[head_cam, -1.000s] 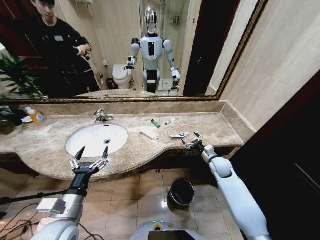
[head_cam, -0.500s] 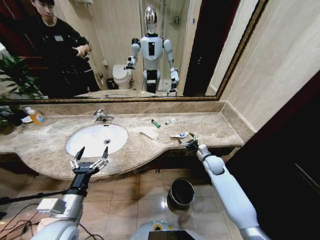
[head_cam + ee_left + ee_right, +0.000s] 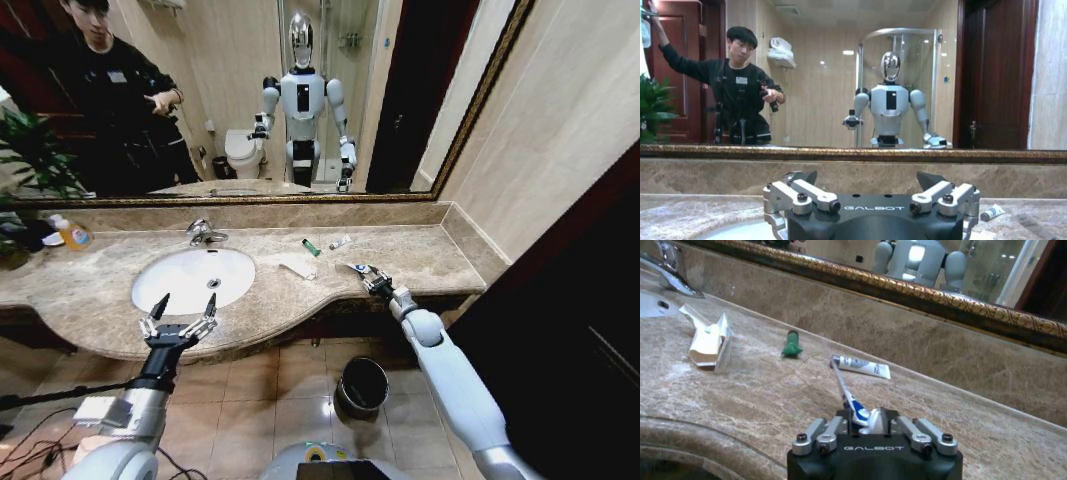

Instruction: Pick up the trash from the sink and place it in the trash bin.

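The white oval sink (image 3: 193,278) lies in the beige marble counter. To its right on the counter lie pieces of trash: a pale wrapper (image 3: 298,266) (image 3: 707,337), a green tube (image 3: 312,247) (image 3: 791,344) and a white mini tube (image 3: 341,241) (image 3: 863,367). My right gripper (image 3: 366,280) (image 3: 865,421) is low on the counter, closing on the near end of a thin white and blue stick (image 3: 842,385). My left gripper (image 3: 180,322) (image 3: 867,181) hangs open over the counter's front edge before the sink, holding nothing. The trash bin (image 3: 362,386) stands on the floor below the counter.
A chrome tap (image 3: 203,232) stands behind the sink, and a yellow-orange bottle (image 3: 72,233) sits at the far left by a plant. A mirror backs the counter. A wall closes the right end.
My right gripper has slid left along the counter to the white and blue stick, and its fingers are closing on it. The left arm has stayed still.
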Available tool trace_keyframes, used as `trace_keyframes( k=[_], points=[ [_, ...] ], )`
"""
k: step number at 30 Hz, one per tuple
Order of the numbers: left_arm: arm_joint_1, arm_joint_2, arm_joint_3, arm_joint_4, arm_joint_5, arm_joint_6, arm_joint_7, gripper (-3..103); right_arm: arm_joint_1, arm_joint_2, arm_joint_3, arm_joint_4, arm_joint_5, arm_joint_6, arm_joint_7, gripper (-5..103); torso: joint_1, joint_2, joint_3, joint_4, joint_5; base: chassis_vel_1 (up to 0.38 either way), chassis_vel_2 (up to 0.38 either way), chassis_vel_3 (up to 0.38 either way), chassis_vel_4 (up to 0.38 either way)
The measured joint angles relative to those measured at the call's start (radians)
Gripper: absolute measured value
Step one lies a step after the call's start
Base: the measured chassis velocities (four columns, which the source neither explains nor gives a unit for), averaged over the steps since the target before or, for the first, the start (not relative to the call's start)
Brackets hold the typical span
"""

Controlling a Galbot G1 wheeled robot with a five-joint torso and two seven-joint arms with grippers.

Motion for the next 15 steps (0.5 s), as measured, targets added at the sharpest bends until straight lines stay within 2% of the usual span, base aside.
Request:
trace_keyframes(
  k=[3, 6, 9, 15],
  points=[
    [0.000, 0.000, 0.000, 0.000, 0.000, 0.000, 0.000, 100, 0.000, 0.003, -0.002, -0.001, 0.000, 0.001, -0.001, 20, 0.000, 0.000, 0.000, 0.0002, 0.0002, 0.000, 0.000, 0.000, 0.000],
    [0.000, 0.000, 0.000, 0.000, 0.000, 0.000, 0.000, 100, -0.002, 0.007, -0.003, -0.007, 0.000, 0.000, -0.002, 4, 0.000, 0.000, 0.000, -0.0001, 0.0008, 0.000, 0.000, 0.000, 0.000],
    [0.000, 0.000, 0.000, 0.000, 0.000, 0.000, 0.000, 100, -0.002, 0.008, -0.003, -0.007, 0.003, 0.006, -0.002, 1, 0.000, 0.000, 0.000, -0.0002, 0.0004, 0.000, 0.000, 0.000, 0.000],
    [0.000, 0.000, 0.000, 0.000, 0.000, 0.000, 0.000, 100, -0.005, 0.012, 0.000, -0.001, 0.009, 0.008, -0.001, 0, 0.000, 0.000, 0.000, 0.0001, 0.0003, 0.000, 0.000, 0.000, 0.000]
  ],
)
